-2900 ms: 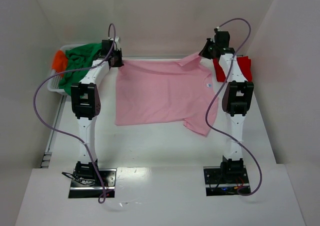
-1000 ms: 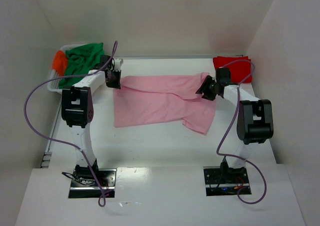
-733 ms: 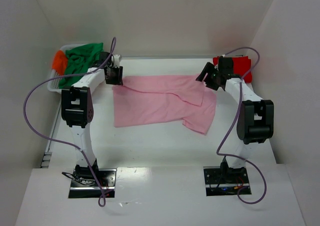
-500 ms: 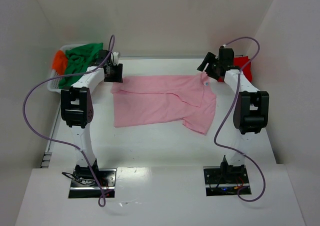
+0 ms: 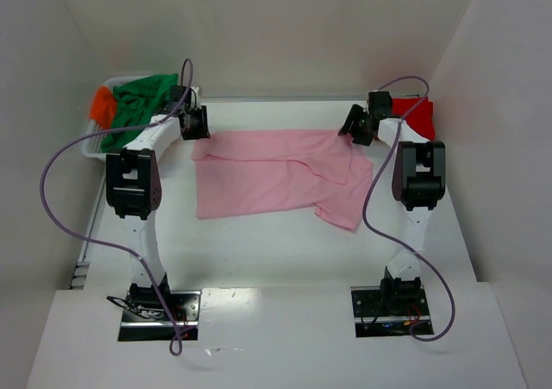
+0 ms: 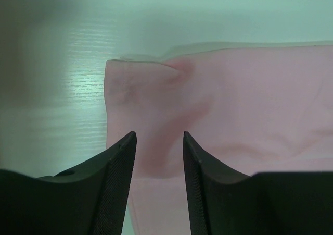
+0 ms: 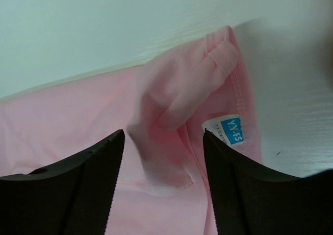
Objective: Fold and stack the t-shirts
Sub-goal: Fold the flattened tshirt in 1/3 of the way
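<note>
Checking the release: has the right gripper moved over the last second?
Yes. The right gripper went back toward the far wall, ending beside the red cloth t-shirt, open above the light pink cloth t-shirt.

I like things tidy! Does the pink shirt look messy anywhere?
Yes, a bit. The pink t-shirt is folded crookedly: the folded edge runs slanted, one sleeve pokes out at the near right, and the cloth is bunched up beside the blue label.

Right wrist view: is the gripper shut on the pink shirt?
No, the right gripper is open: its fingers stand wide apart above the pink shirt and pinch none of it.
</note>
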You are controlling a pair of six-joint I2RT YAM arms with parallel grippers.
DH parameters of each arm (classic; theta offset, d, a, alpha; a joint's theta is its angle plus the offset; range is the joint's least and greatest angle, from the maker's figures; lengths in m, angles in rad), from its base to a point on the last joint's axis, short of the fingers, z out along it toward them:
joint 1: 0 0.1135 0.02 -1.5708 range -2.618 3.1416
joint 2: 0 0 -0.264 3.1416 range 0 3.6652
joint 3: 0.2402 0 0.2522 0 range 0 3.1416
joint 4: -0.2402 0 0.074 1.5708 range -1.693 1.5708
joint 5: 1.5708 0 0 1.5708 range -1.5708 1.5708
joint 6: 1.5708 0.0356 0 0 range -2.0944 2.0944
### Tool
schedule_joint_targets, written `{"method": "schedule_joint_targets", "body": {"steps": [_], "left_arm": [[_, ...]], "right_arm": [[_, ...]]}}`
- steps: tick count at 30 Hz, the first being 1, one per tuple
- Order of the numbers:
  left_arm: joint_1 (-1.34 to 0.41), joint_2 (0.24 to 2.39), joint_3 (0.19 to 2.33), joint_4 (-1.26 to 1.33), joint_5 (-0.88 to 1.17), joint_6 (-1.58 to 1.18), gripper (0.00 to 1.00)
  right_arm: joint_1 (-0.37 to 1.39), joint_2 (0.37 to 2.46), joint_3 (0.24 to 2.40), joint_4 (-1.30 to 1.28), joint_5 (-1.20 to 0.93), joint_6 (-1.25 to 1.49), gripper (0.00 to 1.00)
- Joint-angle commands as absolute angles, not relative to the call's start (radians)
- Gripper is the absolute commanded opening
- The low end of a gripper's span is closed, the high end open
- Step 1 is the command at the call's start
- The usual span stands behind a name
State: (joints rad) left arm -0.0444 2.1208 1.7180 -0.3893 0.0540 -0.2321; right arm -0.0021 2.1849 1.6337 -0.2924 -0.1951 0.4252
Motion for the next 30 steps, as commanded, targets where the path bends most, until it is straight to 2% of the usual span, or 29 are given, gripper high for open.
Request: {"method": "schedule_joint_targets", "body": {"steps": [1, 3, 4, 12, 13, 15, 18, 19, 20, 21, 24, 27, 30], "left_arm": [[-0.029, 2.157, 1.736, -0.36, 0.064, -0.293, 0.49], [-0.029, 2.168, 1.736, -0.36, 0.064, -0.302, 0.48], [-0.02, 2.168, 1.736, -0.35, 0.064, -0.302, 0.48], [-0.02, 2.198, 1.736, -0.35, 0.018, -0.311, 0.48], [-0.02, 2.198, 1.736, -0.35, 0.018, -0.311, 0.48], [-0.011, 2.198, 1.736, -0.35, 0.018, -0.311, 0.48], [-0.011, 2.207, 1.736, -0.35, 0.018, -0.321, 0.35], [-0.011, 2.207, 1.736, -0.35, 0.018, -0.321, 0.28], [-0.011, 2.218, 1.736, -0.35, 0.018, -0.321, 0.17], [-0.002, 2.218, 1.736, -0.35, 0.018, -0.333, 0.11], [-0.002, 2.229, 1.746, -0.359, 0.04, -0.342, 0.03], [-0.002, 2.238, 1.755, -0.359, 0.04, -0.342, 0.07], [-0.002, 2.238, 1.746, -0.359, 0.028, -0.351, 0.34]], "right_arm": [[-0.015, 2.19, 1.698, -0.269, -0.189, 0.4, 0.66], [-0.015, 2.2, 1.719, -0.268, -0.189, 0.4, 0.59], [-0.024, 2.213, 1.729, -0.268, -0.199, 0.4, 0.52], [-0.025, 2.276, 1.799, -0.291, -0.199, 0.39, 0.3], [-0.025, 2.286, 1.808, -0.291, -0.199, 0.39, 0.26], [-0.025, 2.295, 1.818, -0.301, -0.199, 0.39, 0.12], [-0.025, 2.306, 1.844, -0.319, -0.181, 0.39, 0.0], [-0.035, 2.306, 1.844, -0.319, -0.181, 0.39, 0.0], [-0.035, 2.306, 1.854, -0.319, -0.181, 0.39, 0.0], [-0.035, 2.306, 1.855, -0.319, -0.181, 0.39, 0.0], [-0.044, 2.284, 1.855, -0.328, -0.181, 0.38, 0.0], [-0.054, 2.264, 1.864, -0.328, -0.192, 0.38, 0.0], [-0.054, 2.244, 1.864, -0.337, -0.192, 0.371, 0.0]]}}
